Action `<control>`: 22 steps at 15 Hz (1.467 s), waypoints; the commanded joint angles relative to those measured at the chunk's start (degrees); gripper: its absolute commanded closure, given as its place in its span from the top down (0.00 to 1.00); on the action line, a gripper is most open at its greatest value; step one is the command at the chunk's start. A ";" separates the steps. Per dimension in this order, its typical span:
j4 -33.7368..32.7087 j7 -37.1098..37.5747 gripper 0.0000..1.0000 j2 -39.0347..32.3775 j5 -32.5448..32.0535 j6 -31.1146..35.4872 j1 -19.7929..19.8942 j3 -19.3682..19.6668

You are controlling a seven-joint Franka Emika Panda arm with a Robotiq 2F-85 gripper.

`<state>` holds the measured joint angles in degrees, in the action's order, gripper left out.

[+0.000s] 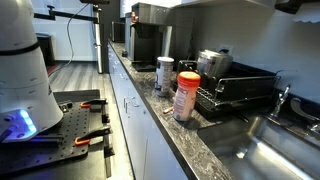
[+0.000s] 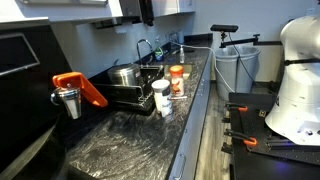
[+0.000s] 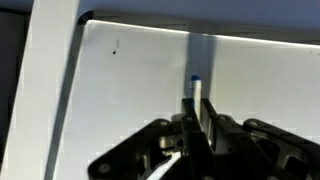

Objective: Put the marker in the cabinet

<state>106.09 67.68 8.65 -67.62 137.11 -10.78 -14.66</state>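
Note:
In the wrist view my gripper point(image 3: 196, 125) is shut on the marker point(image 3: 195, 90), a slim pale pen with a blue band near its tip that sticks up from between the fingers. Right behind it spreads the pale grey-white cabinet point(image 3: 130, 80), with a dark edge along its top and left. In the exterior views only part of the cabinet point(image 2: 60, 8) point(image 1: 230, 10) shows, high above the counter. A dark part of my arm point(image 2: 147, 10) reaches up beside it. The marker itself does not show in either exterior view.
On the dark speckled countertop point(image 2: 130, 140) stand a black dish rack point(image 1: 240, 88) with a metal pot, two canisters point(image 1: 186, 96), a coffee machine point(image 1: 148, 42) and a sink point(image 1: 275, 140). An orange-handled tool point(image 2: 80, 88) and a metal cup point(image 2: 68, 100) sit near one end.

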 commanded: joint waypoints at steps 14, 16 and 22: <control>-0.10 0.40 0.03 0.16 -0.23 0.30 -0.02 0.06; 0.12 1.72 0.03 0.60 -0.71 0.11 0.03 -0.07; 1.97 5.79 0.03 2.33 -0.36 -0.26 0.06 -0.04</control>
<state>106.40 70.62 9.26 -67.58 137.08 -10.91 -14.66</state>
